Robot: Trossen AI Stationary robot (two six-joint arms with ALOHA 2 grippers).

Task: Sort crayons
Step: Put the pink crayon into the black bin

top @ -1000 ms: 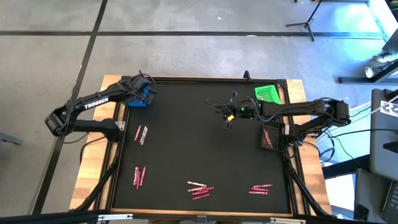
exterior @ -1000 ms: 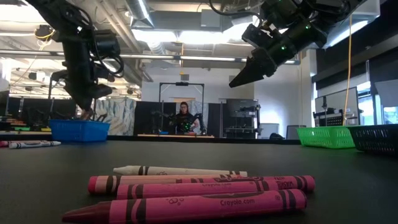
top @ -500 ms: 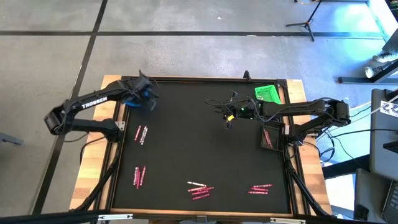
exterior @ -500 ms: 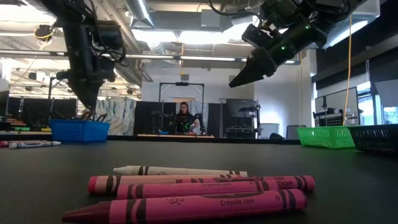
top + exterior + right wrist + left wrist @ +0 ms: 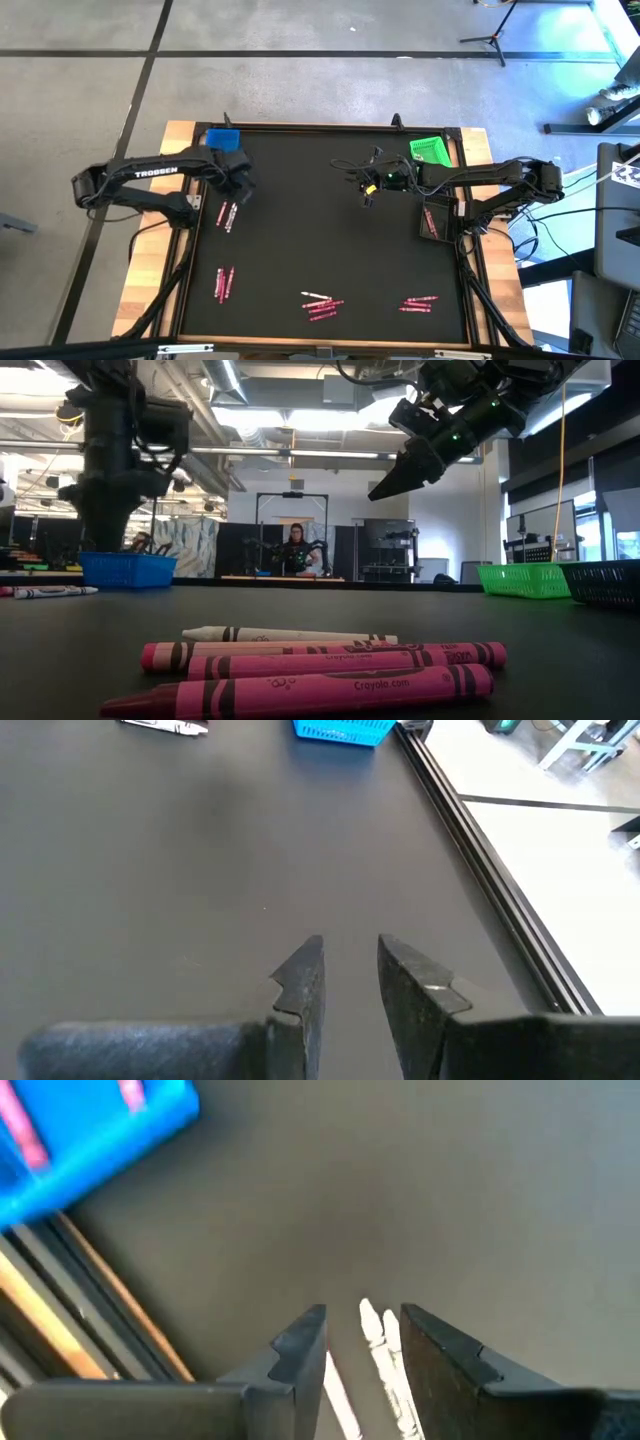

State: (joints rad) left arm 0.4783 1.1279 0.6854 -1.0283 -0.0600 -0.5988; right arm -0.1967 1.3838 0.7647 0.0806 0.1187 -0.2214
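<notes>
Several pink-red crayons lie flat on the black mat in groups: one (image 5: 228, 215) at the left, one (image 5: 224, 283) at the near left, one with a pale crayon (image 5: 320, 303) at the near middle (image 5: 310, 665), one (image 5: 420, 302) at the near right. My left gripper (image 5: 241, 187) is open and empty, above the mat just beyond the left group, whose tips (image 5: 374, 1332) show between its fingers. A blue tray (image 5: 222, 139) at the far left holds pink crayons (image 5: 20, 1130). My right gripper (image 5: 367, 196) hangs open and empty above the mat's far middle (image 5: 350, 970).
A green tray (image 5: 430, 151) stands at the far right corner and a dark tray (image 5: 433, 220) at the right edge. A raised frame (image 5: 300, 127) borders the mat. Bare mat lies in the middle (image 5: 320, 230). A person sits in the room beyond (image 5: 296, 550).
My left gripper has left the spot over the blue tray and gone toward the table's near edge and down, to just beyond the left crayon group. The blue tray now shows uncovered. My right arm has kept still.
</notes>
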